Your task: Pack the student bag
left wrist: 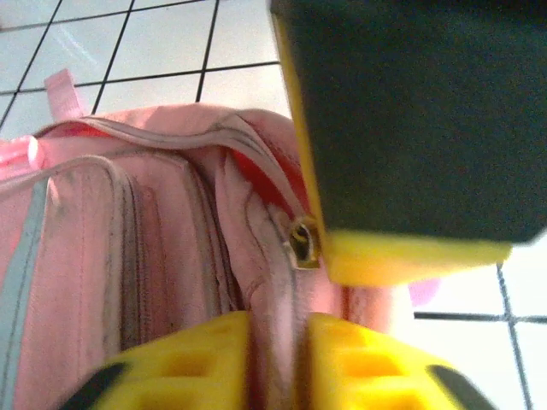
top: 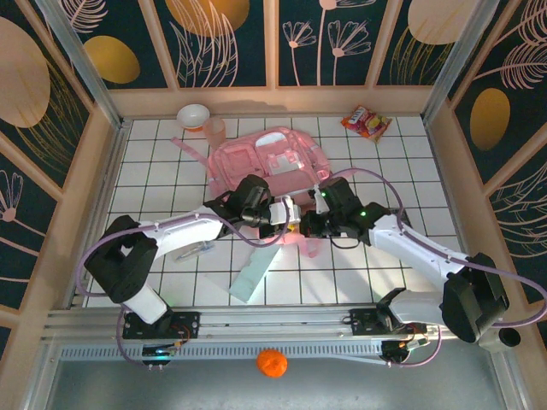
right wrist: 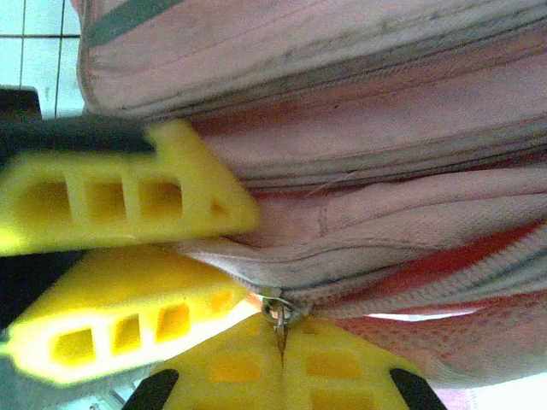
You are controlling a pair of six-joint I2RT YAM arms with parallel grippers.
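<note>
Left claw (left wrist: 278, 331) tight on student bag (top: 265, 158) opening-edge fabric; right claw (right wrist: 280, 340) tight on zipper pull (right wrist: 275, 307)

**pixelpete:** anyone make out any writing in these?

**gridfan:** nope, nothing legible. The red-and-yellow crinkly snack packet (top: 367, 122) at the back of the white tiled table (top: 410, 171) has print, but it's too tiny to read. Same for the soft pink fabric backpack (top: 272, 161).

Observed white-tiled surface (top: 410, 171) with black grid. Found pink student bag (top: 273, 158) at centre, white bowl (top: 194, 114) beside pink cup (top: 214, 130) far left, snack packet (top: 366, 123) far right. Logged pale green flat item (top: 250, 278) near front.
</note>
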